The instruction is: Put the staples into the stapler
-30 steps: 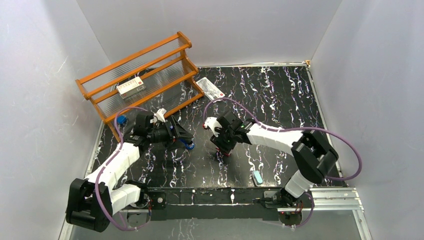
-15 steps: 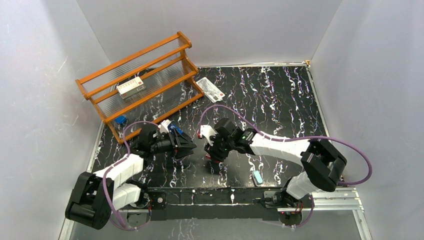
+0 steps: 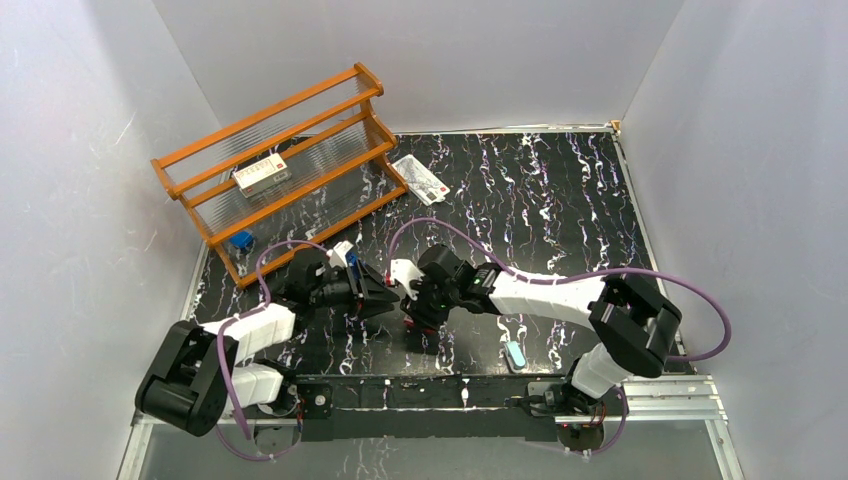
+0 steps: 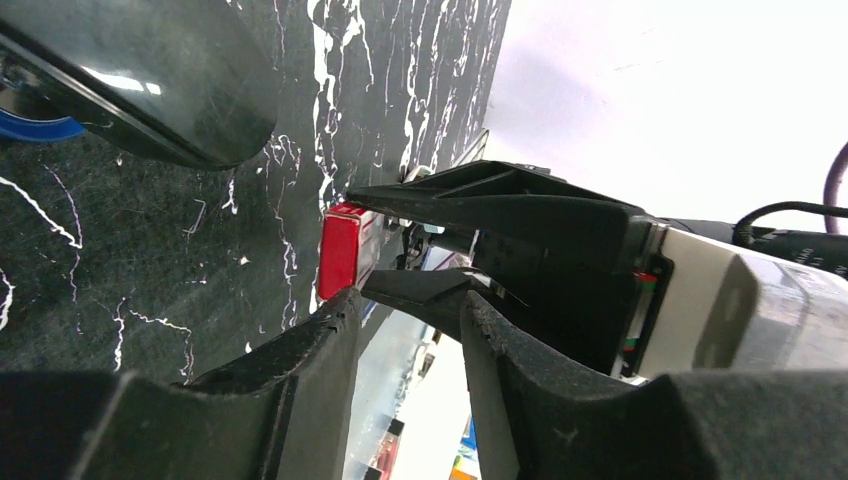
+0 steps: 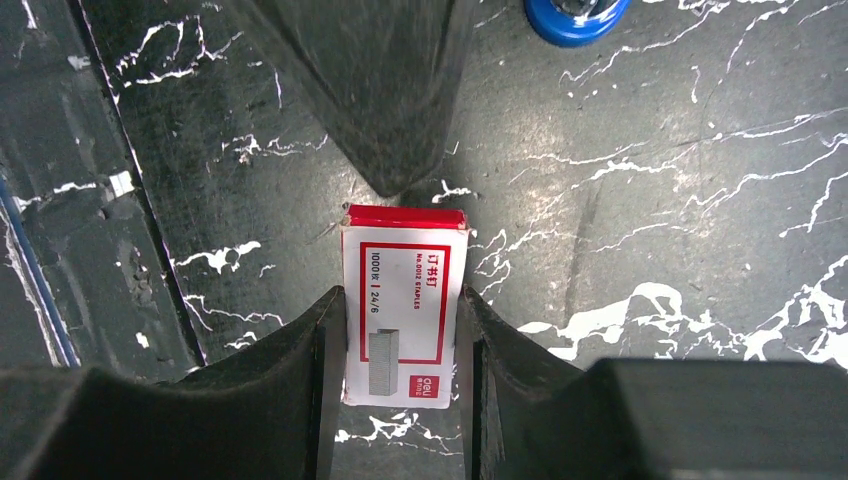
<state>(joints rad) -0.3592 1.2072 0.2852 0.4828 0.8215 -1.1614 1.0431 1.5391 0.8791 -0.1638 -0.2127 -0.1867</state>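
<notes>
The small red-and-white staples box [image 5: 405, 270] is clamped between my right gripper's [image 5: 400, 300] fingers, just over the black marble table. Its red end [image 4: 340, 250] faces my left gripper [image 4: 410, 300], which is open and empty, tips almost touching that end. In the top view the two grippers meet tip to tip, left [image 3: 383, 297] and right [image 3: 410, 315], near the table's front centre. The blue stapler [image 3: 349, 258] lies under and behind my left wrist, mostly hidden. Its blue end shows in the right wrist view [image 5: 575, 15]. No loose staple strips show.
An orange wooden rack [image 3: 285, 160] stands at the back left with a larger red-and-white box [image 3: 262, 174] on its shelf. A flat white printed packet [image 3: 420, 178] lies beside it. A small blue item [image 3: 240, 239] sits at the rack's foot. A pale teal object [image 3: 515, 353] lies near the front edge.
My right gripper has carried the box left and toward the front. My left gripper has swung right and nearer, so the two now meet tip to tip.
</notes>
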